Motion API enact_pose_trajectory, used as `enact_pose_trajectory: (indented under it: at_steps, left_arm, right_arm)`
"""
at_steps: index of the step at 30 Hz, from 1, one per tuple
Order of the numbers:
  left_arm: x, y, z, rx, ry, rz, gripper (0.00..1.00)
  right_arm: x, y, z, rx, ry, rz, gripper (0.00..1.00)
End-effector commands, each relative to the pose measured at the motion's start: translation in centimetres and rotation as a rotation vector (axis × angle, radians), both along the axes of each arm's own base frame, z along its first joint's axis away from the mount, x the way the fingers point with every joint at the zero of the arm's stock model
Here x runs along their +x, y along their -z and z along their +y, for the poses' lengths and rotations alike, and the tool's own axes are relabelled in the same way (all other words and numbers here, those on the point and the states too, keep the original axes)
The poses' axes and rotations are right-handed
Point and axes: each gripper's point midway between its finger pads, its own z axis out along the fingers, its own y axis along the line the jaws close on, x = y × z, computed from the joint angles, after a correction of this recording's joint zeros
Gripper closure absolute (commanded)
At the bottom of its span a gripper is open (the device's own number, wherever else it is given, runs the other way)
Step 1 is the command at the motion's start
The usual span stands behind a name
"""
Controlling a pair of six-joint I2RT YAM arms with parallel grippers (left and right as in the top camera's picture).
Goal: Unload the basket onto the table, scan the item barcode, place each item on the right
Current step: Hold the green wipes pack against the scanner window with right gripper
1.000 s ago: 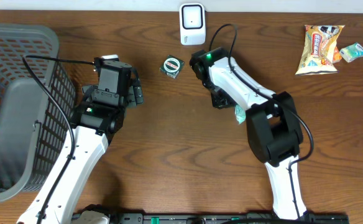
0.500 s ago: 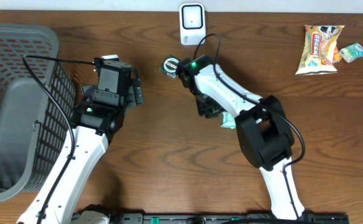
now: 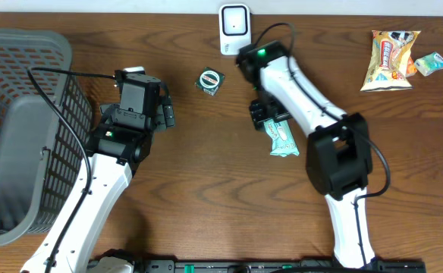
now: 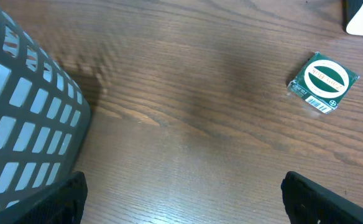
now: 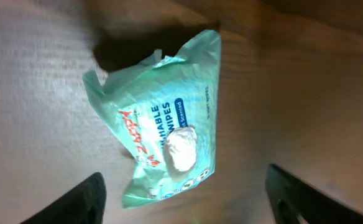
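Just to the left of the left pincer (image 4: 183, 186) stands a grey mesh basket (image 3: 24, 91). That pincer hangs released with nothing between its fingers. Ahead of it and to its right lies a small green box (image 3: 208, 80), whose barcode faces up in the left wrist view. The white scanner (image 3: 234, 29) stands beyond, at the back edge.

The right pincer (image 5: 186, 179) is spread wide and grasps nothing. The wipes packet (image 5: 163, 112) lies flat and free on the surface just ahead of its fingers. Well off to its right sit a snack bag (image 3: 388, 59) and a small pale packet (image 3: 432, 64).

The step in hand seems to be the handling of the wipes packet. If it has yet to be scanned, the next move calls for clenching on it, lifting it, and turning its barcode toward the scanner. No barcode shows on its upper face.

The surface (image 3: 206, 197) is dark brown wood grain. Of the room only a pale strip shows along the top edge.
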Motion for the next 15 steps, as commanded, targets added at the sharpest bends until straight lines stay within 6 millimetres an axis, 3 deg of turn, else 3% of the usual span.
enact_pose_trajectory:
  at_steps: [1, 4, 10, 13, 15]
  left_arm:
    - [0.0, -0.4, 0.4, 0.019, -0.005, -0.009, 0.02]
    - [0.0, -0.4, 0.4, 0.019, -0.005, -0.009, 0.02]
    - [0.0, -0.4, 0.4, 0.019, -0.005, -0.009, 0.02]
    - [0.0, -0.4, 0.4, 0.019, -0.005, -0.009, 0.02]
    - [0.0, -0.4, 0.4, 0.019, -0.005, -0.009, 0.02]
  right_arm:
    - [-1.4, 1.0, 0.7, 0.153, -0.073, 0.122, 0.27]
    - [-1.6, 2.1, 0.0, 0.162, -0.048, 0.137, 0.36]
    - [-2.6, 4.7, 0.3, 0.202, -0.038, 0.162, 0.4]
    - [-2.7, 5.4, 0.4, 0.201, -0.031, 0.156, 0.63]
    - [-2.6, 5.4, 0.4, 0.198, -0.013, 0.152, 0.69]
